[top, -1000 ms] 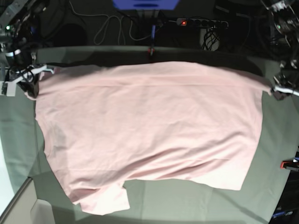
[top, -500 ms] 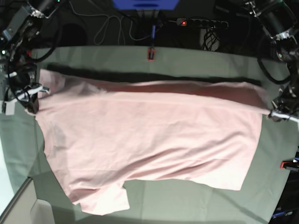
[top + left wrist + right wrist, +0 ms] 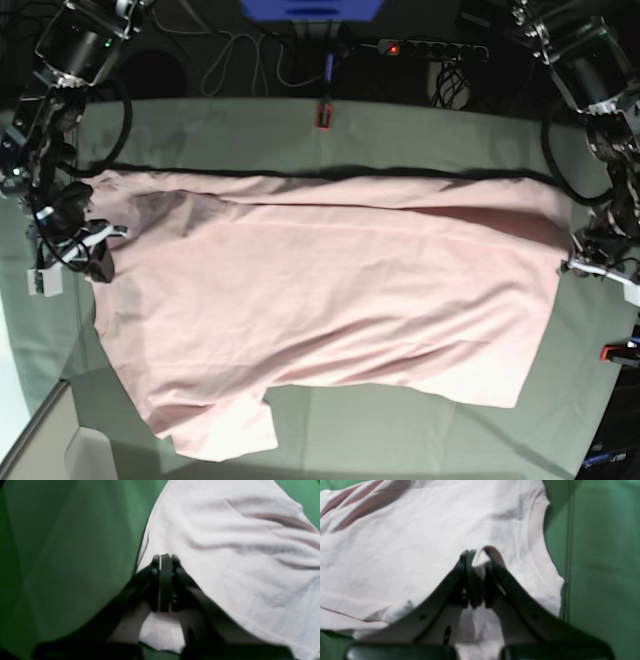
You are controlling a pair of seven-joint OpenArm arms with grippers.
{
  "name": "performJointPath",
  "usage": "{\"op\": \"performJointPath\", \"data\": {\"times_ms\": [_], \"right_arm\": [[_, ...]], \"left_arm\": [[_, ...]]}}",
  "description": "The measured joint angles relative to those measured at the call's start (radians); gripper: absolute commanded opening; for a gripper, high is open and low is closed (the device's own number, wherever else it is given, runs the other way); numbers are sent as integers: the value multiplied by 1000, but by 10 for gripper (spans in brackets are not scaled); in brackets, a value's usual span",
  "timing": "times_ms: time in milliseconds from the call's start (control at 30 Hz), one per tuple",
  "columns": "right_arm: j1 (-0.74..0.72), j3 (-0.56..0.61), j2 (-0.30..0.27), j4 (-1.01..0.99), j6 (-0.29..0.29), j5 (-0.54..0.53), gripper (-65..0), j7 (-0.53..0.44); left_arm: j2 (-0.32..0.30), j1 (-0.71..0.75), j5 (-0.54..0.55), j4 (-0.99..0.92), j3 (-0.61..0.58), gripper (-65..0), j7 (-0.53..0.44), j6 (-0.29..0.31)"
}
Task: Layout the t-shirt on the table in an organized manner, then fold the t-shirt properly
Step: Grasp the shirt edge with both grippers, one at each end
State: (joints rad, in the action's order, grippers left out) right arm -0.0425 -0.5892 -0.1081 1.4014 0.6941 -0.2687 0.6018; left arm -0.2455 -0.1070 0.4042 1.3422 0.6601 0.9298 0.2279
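- The t-shirt (image 3: 330, 300), pale pink and showing no lettering on the side facing up, lies spread wide across the middle of the table (image 3: 420, 130), its long axis running side to side in the base view.
- Its far edge is folded over along the whole width, with a dark shadow line beneath it; one short sleeve (image 3: 225, 430) sticks out at the near edge.
- The right gripper (image 3: 476, 562) has its jaws pressed together on a small loop of pink fabric near the ribbed collar (image 3: 535, 550); in the base view it sits at the shirt's left end (image 3: 85, 245).
- The left gripper (image 3: 163, 560) is likewise pinched tight on the shirt's edge, cloth bunching under the fingers (image 3: 153, 585); in the base view it holds the right end (image 3: 590, 262).
- The table's grey-green cover shows creases beside both grips.
- A red-and-black clamp (image 3: 322, 115) sits at the far table edge, another (image 3: 618, 352) at the right.
- Beyond the table, a power strip (image 3: 430, 47) with a lit red switch and loose cables (image 3: 245, 60).
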Motion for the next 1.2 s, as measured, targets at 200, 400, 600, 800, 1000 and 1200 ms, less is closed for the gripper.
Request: {"op": "performJointPath", "data": {"times_ms": [200, 400, 600, 800, 1000, 1200], "right_arm": [[-64, 5, -26, -68, 0, 0, -650, 6], [-78, 117, -98, -127, 0, 3, -560, 10], [-78, 142, -106, -126, 0, -2, -323, 4], [-80, 44, -100, -126, 0, -2, -283, 2], [2, -92, -107, -77, -6, 1, -285, -3], [116, -110, -72, -5, -3, 0, -285, -2]], "left_arm": [[-1, -35, -4, -54, -2, -644, -44, 0], [0, -63, -7, -79, -2, -527, -24, -7], [0, -68, -8, -99, -5, -201, -27, -7], [1, -34, 13, -16, 0, -90, -32, 4], [13, 145, -2, 51, 2, -113, -25, 0], [40, 198, 2, -17, -7, -119, -163, 4]]}}
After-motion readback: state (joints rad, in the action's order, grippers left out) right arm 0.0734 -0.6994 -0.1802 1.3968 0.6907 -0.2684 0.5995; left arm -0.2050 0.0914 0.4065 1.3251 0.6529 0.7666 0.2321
